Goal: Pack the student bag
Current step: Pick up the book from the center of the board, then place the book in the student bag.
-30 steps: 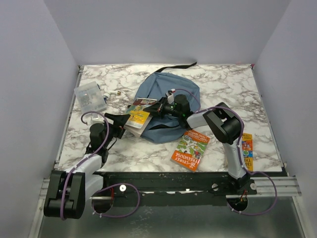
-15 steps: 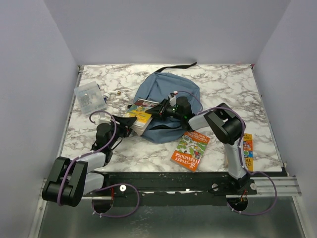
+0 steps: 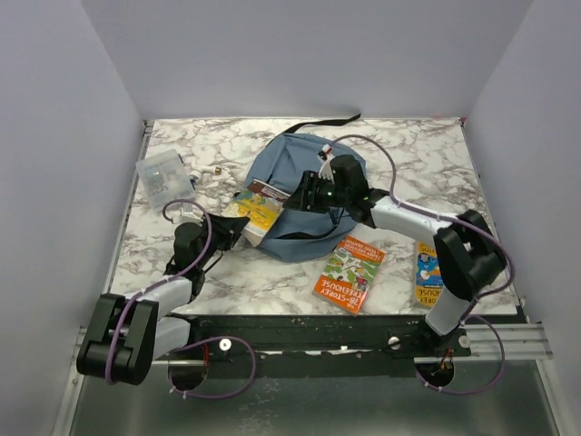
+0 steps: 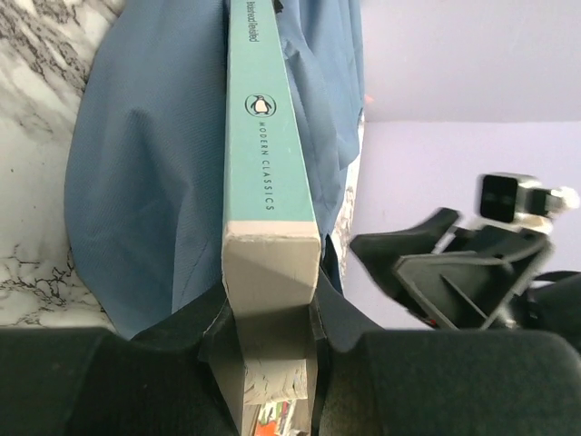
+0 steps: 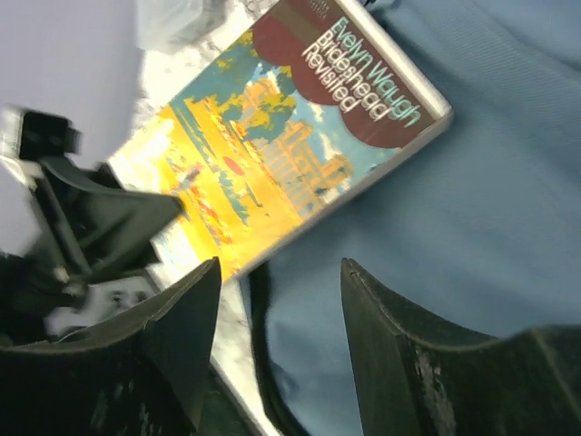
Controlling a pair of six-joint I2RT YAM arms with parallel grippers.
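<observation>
The step in hand is feeding a book into the student bag (image 3: 313,173), which lies on the counter (image 3: 263,282) directly ahead of the left claw (image 3: 229,232) and beneath the right claw (image 3: 302,194). The left claw is clamped on the lower end of a paperback (image 3: 254,209), its teal spine pointing away from the claw along the bag's blue cloth. The right claw hangs just over the book's far corner with its jaws apart, holding nothing. The next move probably calls for the right claw to catch and lift the bag's mouth edge so the left can push the paperback forward and inside; a loose flap would likely stop the book's leading corner. The bag's opening is hard to make out: a dark band runs below the book in the right wrist view, but whether it is zip, strap or gap I cannot tell, nor whether the book's tip has entered. An orange picture book (image 3: 349,272) lies nearer the arms' bases than the right claw, and another book (image 3: 428,270) is partly hidden by the right arm.
</observation>
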